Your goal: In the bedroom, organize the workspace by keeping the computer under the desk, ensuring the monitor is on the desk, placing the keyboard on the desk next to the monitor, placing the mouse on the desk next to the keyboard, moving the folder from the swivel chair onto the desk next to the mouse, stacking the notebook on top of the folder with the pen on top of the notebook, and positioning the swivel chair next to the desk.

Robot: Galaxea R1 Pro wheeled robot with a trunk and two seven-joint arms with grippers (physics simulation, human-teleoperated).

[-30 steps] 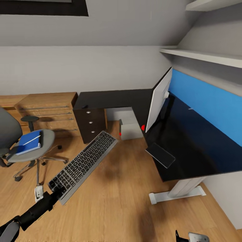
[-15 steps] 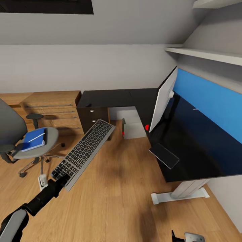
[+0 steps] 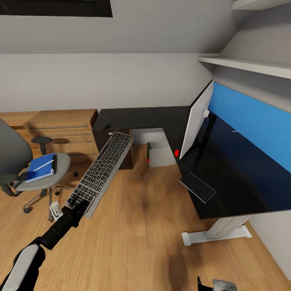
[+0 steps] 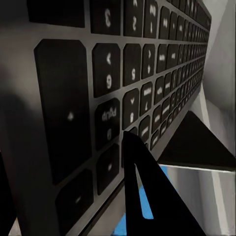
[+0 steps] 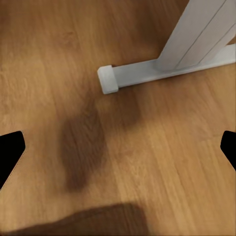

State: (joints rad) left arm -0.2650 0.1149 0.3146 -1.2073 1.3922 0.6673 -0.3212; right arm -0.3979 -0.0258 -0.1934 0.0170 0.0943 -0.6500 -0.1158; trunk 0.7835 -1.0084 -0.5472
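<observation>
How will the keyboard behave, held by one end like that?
Likely stiff: the keyboard juts straight from the left gripper without visible sag. Gripped at one short end, it will probably lever hard and may pivot or slip. Its slim frame suggests it is light.

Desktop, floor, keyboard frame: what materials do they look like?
Desk top: glossy black, lacquer or laminate by its blue reflections. Floor: matte light wood planks, with visible grain and seams. Keyboard, held by the left gripper: brushed silver frame, probably metal or painted plastic, with matte black keys.

Wooden floor (image 3: pixel 137 238), grey walls (image 3: pixel 101 81)
</observation>
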